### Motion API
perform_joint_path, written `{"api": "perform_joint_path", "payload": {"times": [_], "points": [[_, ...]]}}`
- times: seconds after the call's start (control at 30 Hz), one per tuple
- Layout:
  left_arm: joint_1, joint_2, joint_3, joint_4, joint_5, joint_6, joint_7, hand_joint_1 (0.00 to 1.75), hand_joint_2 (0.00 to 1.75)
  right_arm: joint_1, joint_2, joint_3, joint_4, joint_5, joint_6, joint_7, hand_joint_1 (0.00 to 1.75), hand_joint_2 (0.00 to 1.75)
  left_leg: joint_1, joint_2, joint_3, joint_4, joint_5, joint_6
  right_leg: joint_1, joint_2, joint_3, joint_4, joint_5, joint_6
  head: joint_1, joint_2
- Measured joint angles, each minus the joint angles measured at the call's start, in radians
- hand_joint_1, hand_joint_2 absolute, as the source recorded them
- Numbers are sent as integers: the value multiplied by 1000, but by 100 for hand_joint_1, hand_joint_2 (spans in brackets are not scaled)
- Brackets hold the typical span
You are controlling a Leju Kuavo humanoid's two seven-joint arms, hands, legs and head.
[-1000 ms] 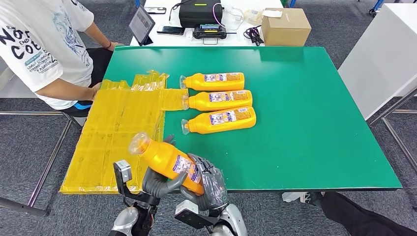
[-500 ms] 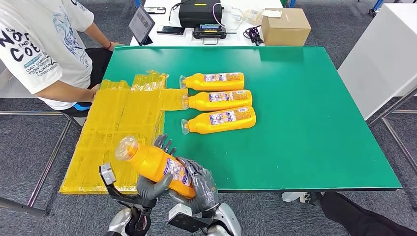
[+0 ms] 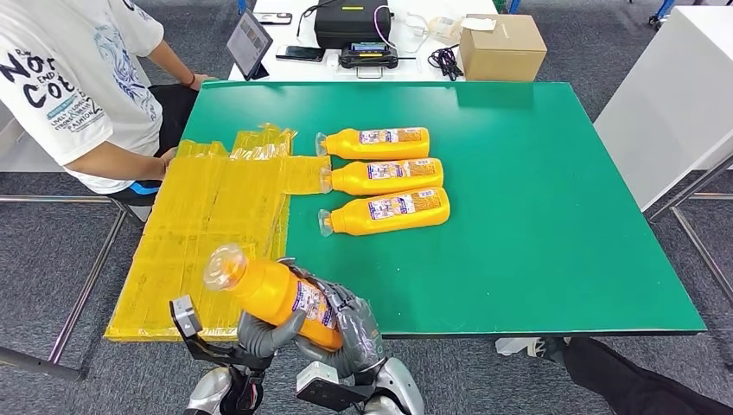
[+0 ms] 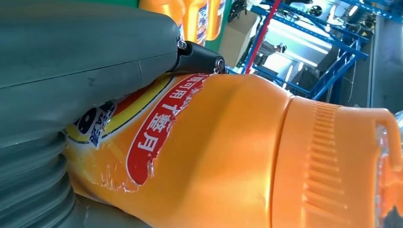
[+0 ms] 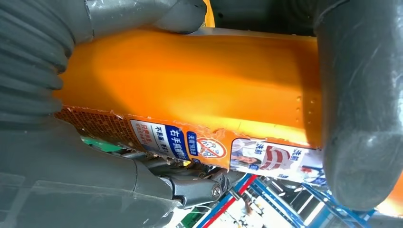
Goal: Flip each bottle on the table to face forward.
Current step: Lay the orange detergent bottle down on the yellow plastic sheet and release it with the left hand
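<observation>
Both hands — left hand (image 3: 259,331), right hand (image 3: 353,327) — clasp the orange bottle (image 3: 275,294), fingers hiding its lower label.

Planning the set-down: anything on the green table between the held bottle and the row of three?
Nothing visible. The held bottle, gripped by left hand and right hand, faces a bare stretch of table before the nearest row bottle.

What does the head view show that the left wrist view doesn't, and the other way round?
Head view alone: the yellow plastic sheets, a seated person, both hands, left hand and right hand, gripping the held bottle. Left wrist view alone: the ribbed orange cap collar and the torn red label up close. Both: the held bottle and the bottles lying on the table.
</observation>
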Motion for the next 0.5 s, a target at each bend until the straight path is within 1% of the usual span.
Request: {"api": "perform_joint_path", "payload": {"times": [0.2,0.23,0.33,0.37,0.47,0.5], "points": [[4,1,-1,-11,-51,36,-14,175,175,0,0,-1,0,2,13,0,175,175,0,0,0,0,0,0,0,0,0,0,0,0,0,0],[6,2,-1,-14,-57,42,-15,175,175,0,0,-1,0,3,14,1,140,175,0,0,0,0,0,0,0,0,0,0,0,0,0,0],[9,2,-1,-19,-64,54,-15,175,175,0,0,-3,0,7,19,2,9,175,0,0,0,0,0,0,0,0,0,0,0,0,0,0],[9,2,-1,-21,-67,61,-15,175,175,1,0,-4,1,12,19,2,0,131,0,0,0,0,0,0,0,0,0,0,0,0,0,0],[11,1,-1,-34,-88,109,-13,175,175,5,1,-17,3,26,21,6,0,0,0,0,0,0,0,0,0,0,0,0,0,0,0,0],[13,1,0,-40,-102,134,-13,175,175,8,1,-23,2,31,22,10,0,0,0,0,0,0,0,0,0,0,0,0,0,0,0,0]]}}
